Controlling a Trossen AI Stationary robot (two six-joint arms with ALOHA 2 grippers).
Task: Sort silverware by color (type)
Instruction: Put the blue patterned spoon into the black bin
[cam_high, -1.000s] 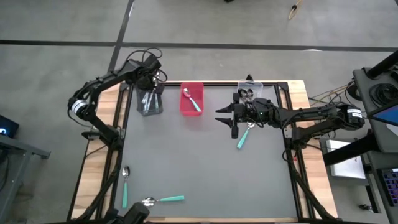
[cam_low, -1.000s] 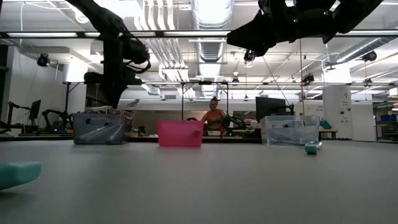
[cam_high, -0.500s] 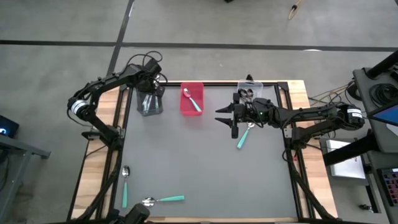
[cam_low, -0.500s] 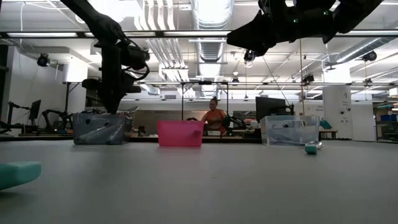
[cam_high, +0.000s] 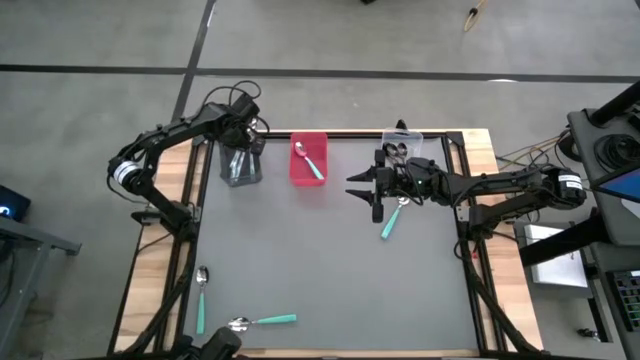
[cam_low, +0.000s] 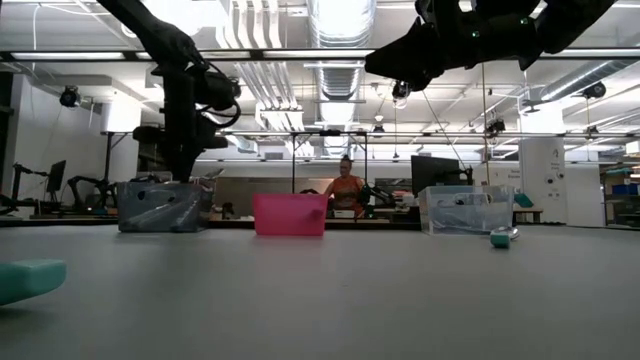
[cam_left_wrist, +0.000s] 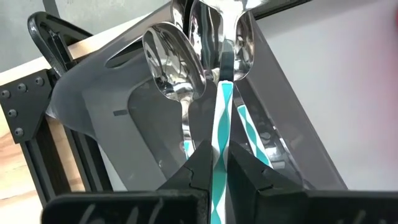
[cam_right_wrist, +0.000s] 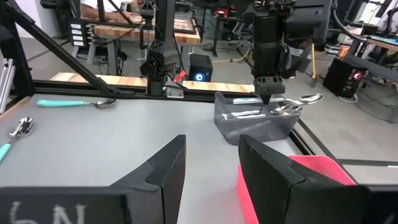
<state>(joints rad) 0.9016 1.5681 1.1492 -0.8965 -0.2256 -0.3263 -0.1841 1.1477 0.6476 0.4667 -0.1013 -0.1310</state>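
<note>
My left gripper (cam_high: 243, 138) points steeply down over the grey bin (cam_high: 240, 166) at the table's far left and is shut on a spoon with a teal-and-white striped handle (cam_left_wrist: 222, 106). Two like spoons (cam_left_wrist: 173, 59) lie in that bin, their bowls leaning on its end wall. A teal-handled spoon (cam_high: 308, 160) lies in the red bin (cam_high: 322, 150). The clear bin (cam_high: 402, 148) holds dark spoons. My right gripper (cam_high: 363, 190) hangs open and level above the table, above a teal-handled spoon (cam_high: 389, 222). Two more teal-handled spoons (cam_high: 200, 297) (cam_high: 264, 321) lie near the near left corner. My left gripper pinches the striped handle (cam_left_wrist: 220, 134) between its two fingertips (cam_left_wrist: 200, 158), partway along the handle. The fingers come from above, slanting down, and the spoon runs on past them with its bowl (cam_left_wrist: 236, 34) toward the bin's end. Whether the bowl rests on the bin, I cannot tell.
The three bins stand in a row along the far edge. The wide grey mat (cam_high: 330, 270) between the bins and the near spoons is bare but for the teal-handled spoon by the clear bin. Black frame rails (cam_high: 190, 200) run along both sides. A person (cam_low: 345, 185) shows far off in the room behind.
My left gripper has sunk a little toward the grey bin with the striped spoon, still shut on it.
</note>
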